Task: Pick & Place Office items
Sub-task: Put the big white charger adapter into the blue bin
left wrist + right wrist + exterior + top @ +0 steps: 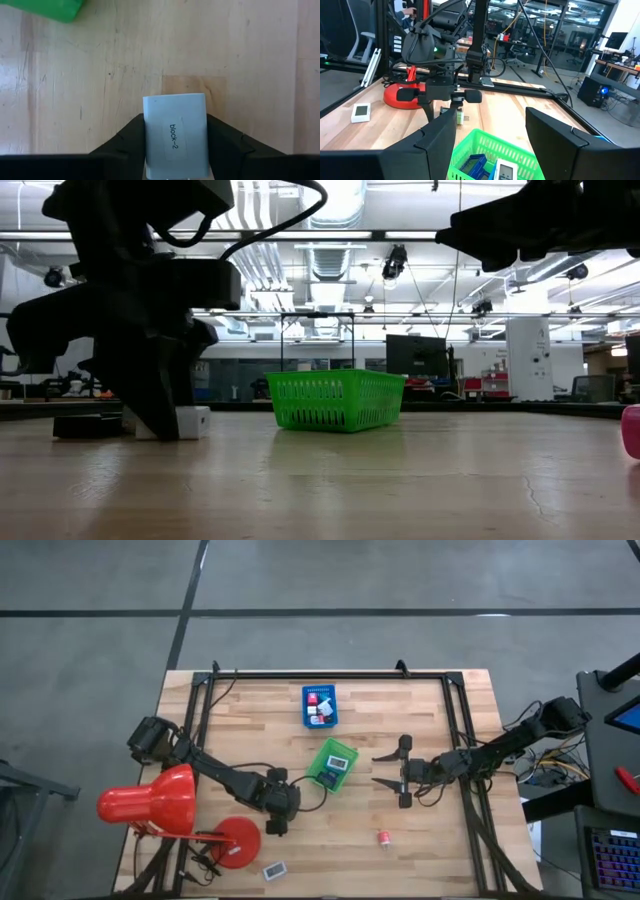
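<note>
Down near the front left of the table (420, 840), the left gripper (175, 150) is clamped on a small white block (175, 134) with "block-2" printed on its label — the two dark fingers (131, 140) press against its sides, and the block sits low against the wood. From table height the same piece shows as a white cube (192, 421) resting on the boards at the foot of the dark arm. Seen from above, that gripper (277, 802) is just left of the green tray (332, 764), close but apart from it.

Over on the other side, the right gripper (390, 770) hangs with its fingers spread wide, pointing toward the green tray from its right. Through its own camera the two fingers (437, 137) frame the tray (492, 157), which holds a blue piece (472, 164) and a white one (503, 171).

Further back sits the blue tray (320, 706), with several small items in white and red inside. A pink-red piece (384, 838) lies alone on the front of the table, well apart from both trays, and a flat white item (274, 870) lies near the front edge beside the red lamp's base (237, 842). The big red desk lamp (150, 802) leans over the left corner.
</note>
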### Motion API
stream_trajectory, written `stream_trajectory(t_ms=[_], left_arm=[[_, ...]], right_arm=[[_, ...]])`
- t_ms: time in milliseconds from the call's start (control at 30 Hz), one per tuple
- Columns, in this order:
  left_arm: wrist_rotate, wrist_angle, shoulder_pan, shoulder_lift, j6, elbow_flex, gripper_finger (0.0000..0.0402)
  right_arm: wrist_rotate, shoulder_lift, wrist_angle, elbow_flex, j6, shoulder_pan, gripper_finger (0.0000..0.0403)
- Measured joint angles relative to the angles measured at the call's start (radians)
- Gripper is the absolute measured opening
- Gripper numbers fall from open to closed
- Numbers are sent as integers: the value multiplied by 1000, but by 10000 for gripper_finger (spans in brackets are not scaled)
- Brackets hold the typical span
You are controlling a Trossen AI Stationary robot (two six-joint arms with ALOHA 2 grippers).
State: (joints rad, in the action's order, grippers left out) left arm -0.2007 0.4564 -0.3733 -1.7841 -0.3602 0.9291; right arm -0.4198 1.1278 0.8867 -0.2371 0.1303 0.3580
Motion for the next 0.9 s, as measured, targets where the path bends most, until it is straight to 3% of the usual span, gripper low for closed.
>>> stream_trajectory(t_ms=[300, 900], left_arm=[[-2, -62, 0, 11, 88, -28, 158], [30, -659, 70, 195, 233, -372, 158]], right_arm=[[0, 0, 0, 0, -6, 0, 228], [0, 0, 1, 0, -3, 0, 228]])
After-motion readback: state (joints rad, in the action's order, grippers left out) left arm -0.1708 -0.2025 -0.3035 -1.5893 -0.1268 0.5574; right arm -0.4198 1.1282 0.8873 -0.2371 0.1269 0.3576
